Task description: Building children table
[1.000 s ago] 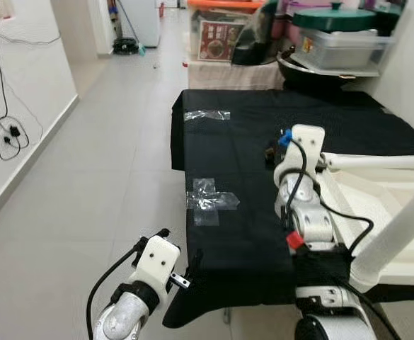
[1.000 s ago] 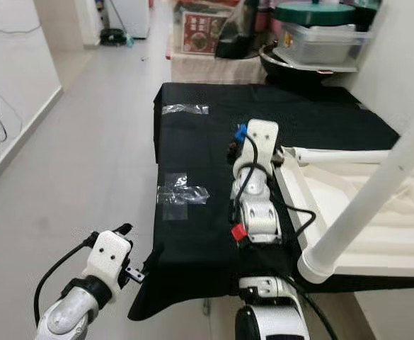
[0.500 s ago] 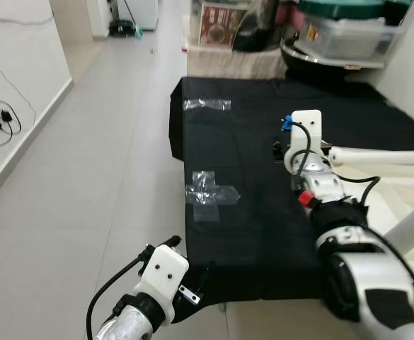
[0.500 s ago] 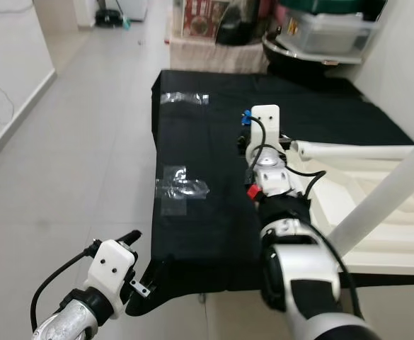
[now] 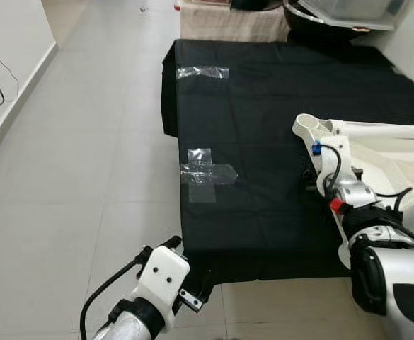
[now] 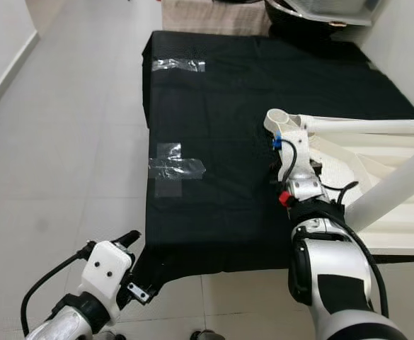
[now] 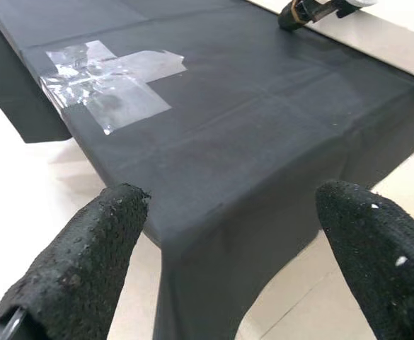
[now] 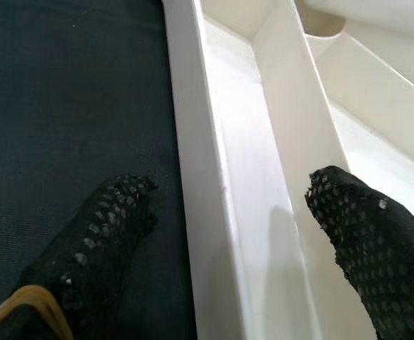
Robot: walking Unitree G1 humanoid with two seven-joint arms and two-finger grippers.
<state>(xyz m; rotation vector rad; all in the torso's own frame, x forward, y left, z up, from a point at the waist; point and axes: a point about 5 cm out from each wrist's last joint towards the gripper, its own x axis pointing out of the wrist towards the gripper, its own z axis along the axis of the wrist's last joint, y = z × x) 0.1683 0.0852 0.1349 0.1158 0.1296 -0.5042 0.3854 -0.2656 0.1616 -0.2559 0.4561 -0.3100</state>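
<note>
Both end effectors spread wide: left end effector [image 7: 228,262] low, right end effector [image 8: 242,234] forward.

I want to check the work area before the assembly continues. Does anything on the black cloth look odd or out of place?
Two patches of clear tape stick on the black cloth: a crossed one near its left edge, a strip farther back. The cloth's near left corner hangs loose toward the floor. The white table top lies underside up, which fits assembly.

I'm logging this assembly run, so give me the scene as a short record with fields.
surface: black cloth over a raised table
tabletop: white, upside down, on the cloth's right side
legs: one white leg fitted to it, another lying loose on it
tape: clear patches on the cloth
right gripper: open, astride the tabletop's rim
left gripper: open, over the cloth's near edge
</note>
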